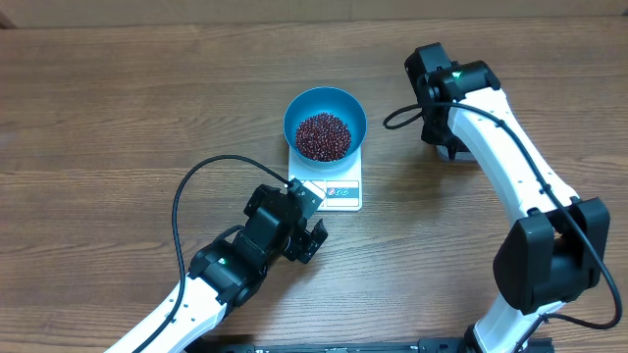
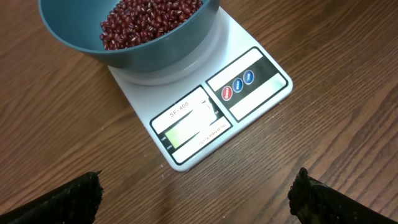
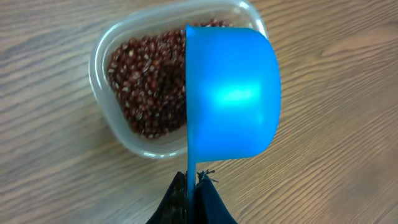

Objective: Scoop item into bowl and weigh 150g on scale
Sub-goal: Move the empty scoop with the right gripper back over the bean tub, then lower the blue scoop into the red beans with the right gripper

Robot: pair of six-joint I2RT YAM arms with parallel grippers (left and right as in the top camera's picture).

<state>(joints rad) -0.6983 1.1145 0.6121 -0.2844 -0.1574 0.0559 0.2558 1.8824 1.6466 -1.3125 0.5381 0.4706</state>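
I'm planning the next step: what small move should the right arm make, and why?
Probably lower the scoop into the beans in the tub for a load. The shut right hand holds it on edge above the tub; the bowl sits on the scale part-filled, but the display is unreadable here.

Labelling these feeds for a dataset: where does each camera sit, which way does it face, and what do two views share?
Overhead: above the table, facing straight down on bowl, beans, scale; both arms show, left pincer open.
Left wrist: on the left arm, tilted down at scale and bowl; its fingertips at bottom corners.
Right wrist: on the right arm, facing down at tub; right pincer shut on scoop.
Shared: overhead and left wrist show bowl and scale.
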